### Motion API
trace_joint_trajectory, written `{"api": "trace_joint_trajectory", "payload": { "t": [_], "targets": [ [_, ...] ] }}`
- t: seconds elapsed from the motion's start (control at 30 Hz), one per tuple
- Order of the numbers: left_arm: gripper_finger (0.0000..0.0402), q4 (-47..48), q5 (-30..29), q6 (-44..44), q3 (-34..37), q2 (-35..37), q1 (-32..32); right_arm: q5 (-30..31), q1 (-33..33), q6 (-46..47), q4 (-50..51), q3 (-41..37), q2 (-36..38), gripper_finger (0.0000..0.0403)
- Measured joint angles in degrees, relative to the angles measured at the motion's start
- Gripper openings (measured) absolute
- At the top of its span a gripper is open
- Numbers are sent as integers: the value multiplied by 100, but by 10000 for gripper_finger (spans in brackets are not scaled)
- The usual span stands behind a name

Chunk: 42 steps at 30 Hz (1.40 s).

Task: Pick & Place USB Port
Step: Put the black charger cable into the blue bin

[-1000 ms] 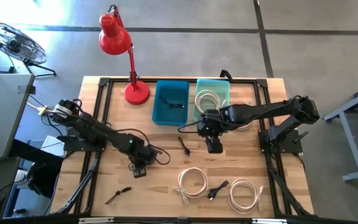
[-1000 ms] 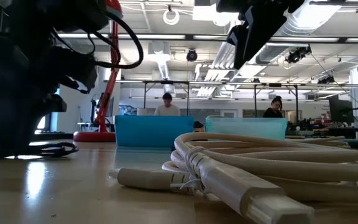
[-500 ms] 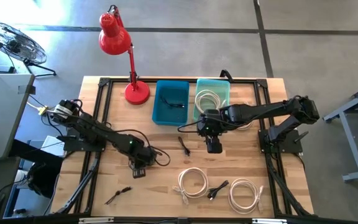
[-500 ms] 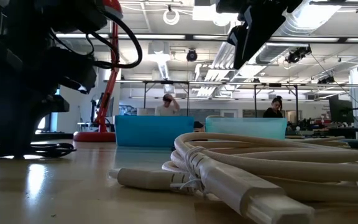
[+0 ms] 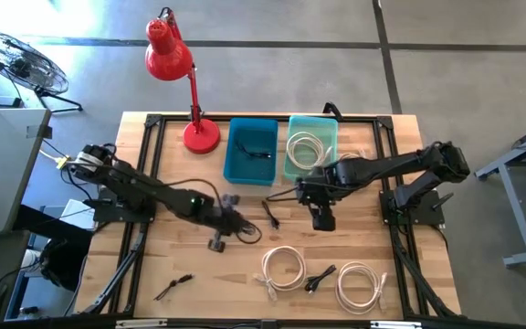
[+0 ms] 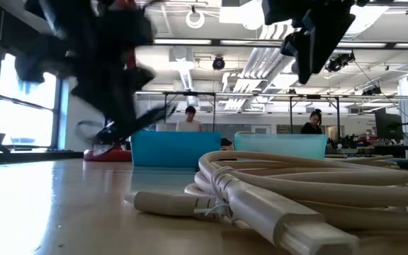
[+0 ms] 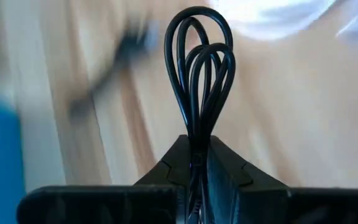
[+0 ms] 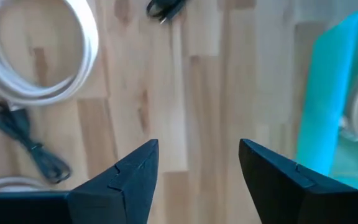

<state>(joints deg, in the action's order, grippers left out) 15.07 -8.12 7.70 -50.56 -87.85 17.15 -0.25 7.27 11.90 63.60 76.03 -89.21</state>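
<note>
While your left gripper (image 7: pixel 197 163) pinches a coiled black cable (image 7: pixel 199 68), it sits mid-table just in front of the blue bin (image 5: pixel 249 149). Your right gripper (image 8: pixel 197 165) hangs wide, holding nothing, near the teal bin (image 5: pixel 310 144). White coils (image 5: pixel 283 268) lie at the front edge.

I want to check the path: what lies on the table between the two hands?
In the high view, a small black cable lies on the wood between the left hand, shut on a black cable loop, and the open right hand.
</note>
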Motion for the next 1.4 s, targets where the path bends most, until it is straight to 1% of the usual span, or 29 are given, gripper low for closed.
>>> {"api": "trace_joint_trajectory", "payload": {
  "t": [0.07, 0.13, 0.27, 0.33, 0.37, 0.4, 0.47, 0.53, 0.6, 0.67, 0.77, 0.83, 0.9, 1.03, 1.13, 1.2, 1.3, 1.4],
  "targets": [
    [24, -370, 282, 692, 0, 181, 0, -17, 108, 185, 83, 0, 0, 205],
    [24, -517, 478, 1357, 0, 438, -35, -15, 225, 344, 170, 0, 21, 199],
    [24, -519, 560, 2292, 0, 998, -237, -19, 472, 606, 183, 0, 112, 193],
    [24, -866, 675, 2732, 0, 1232, -400, -9, 559, 612, 17, 0, 131, 194],
    [24, -1072, 896, 2949, 20, 1343, -496, 15, 593, 588, -112, 0, 138, 194],
    [24, -1387, 1285, 3170, 80, 1421, -614, 66, 619, 507, -279, 0, 138, 195],
    [23, -2233, 2313, 3508, 235, 1446, -839, 205, 642, 243, -805, 0, 140, 194],
    [23, -2678, 3139, 3558, 383, 1424, -1090, 432, 627, -41, -1482, 0, 142, 194],
    [23, -2944, 3518, 3556, 445, 1339, -1310, 810, 617, -169, -2134, 0, 142, 193],
    [23, -2977, 3605, 3544, 576, 1336, -1521, 1260, 614, -365, -2640, 0, 144, 196],
    [23, -3605, 3701, 3384, 839, 1327, -1757, 1930, 638, -847, -3008, 0, 144, 207],
    [23, -4114, 3911, 3217, 1023, 1320, -1887, 2072, 675, -1141, -3167, 0, 144, 216],
    [23, -4502, 4097, 3074, 1198, 1318, -2023, 2023, 689, -1416, -3438, 0, 144, 224],
    [23, -4815, 4170, 2994, 1400, 1309, -2236, 1841, 666, -2004, -4116, 0, 144, 235],
    [23, -5007, 4219, 2960, 1416, 1289, -2260, 1502, 569, -2307, -4557, 4, 86, 236],
    [23, -5184, 4229, 2962, 1416, 1290, -2239, 1162, 485, -2497, -4653, 4, 21, 236],
    [23, -5223, 4215, 2962, 1416, 1291, -2238, 854, 376, -2676, -4894, 4, -92, 236],
    [23, -5229, 4172, 2962, 1416, 1291, -2240, 792, 308, -2845, -5172, 4, -219, 237]
  ]
}}
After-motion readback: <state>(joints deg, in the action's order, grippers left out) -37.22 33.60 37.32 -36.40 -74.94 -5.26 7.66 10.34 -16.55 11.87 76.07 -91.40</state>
